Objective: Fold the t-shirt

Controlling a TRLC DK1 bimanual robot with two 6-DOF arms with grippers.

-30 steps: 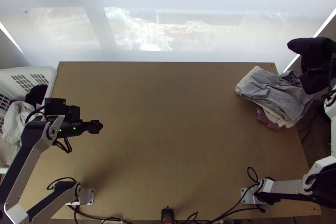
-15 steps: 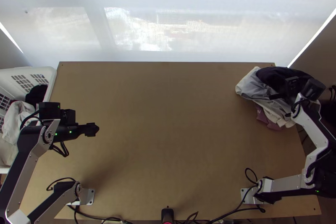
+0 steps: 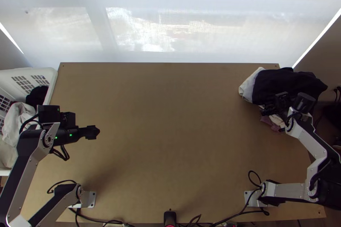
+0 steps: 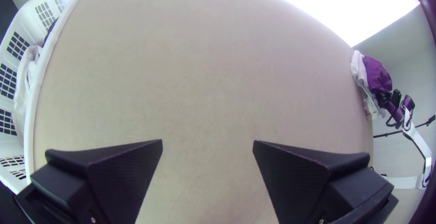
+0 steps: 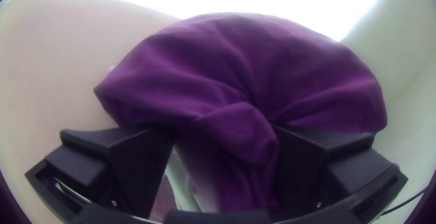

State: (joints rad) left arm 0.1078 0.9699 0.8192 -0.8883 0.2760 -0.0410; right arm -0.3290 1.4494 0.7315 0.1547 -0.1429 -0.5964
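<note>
Right gripper (image 3: pixel 268 110) has drawn back, gaping at the dark cloth (image 3: pixel 279 83) (left gripper (image 3: pixel 95 132), pointing inward, gapes too).

From high up I look steeply down on the table (image 3: pixel 170 142); from my wrists, closer, outward. All share the top frame's upper-right dark cloth (image 3: pixel 275 83).

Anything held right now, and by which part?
Nothing is held: the left gripper is open, and the right gripper is open around bunched dark cloth.
</note>
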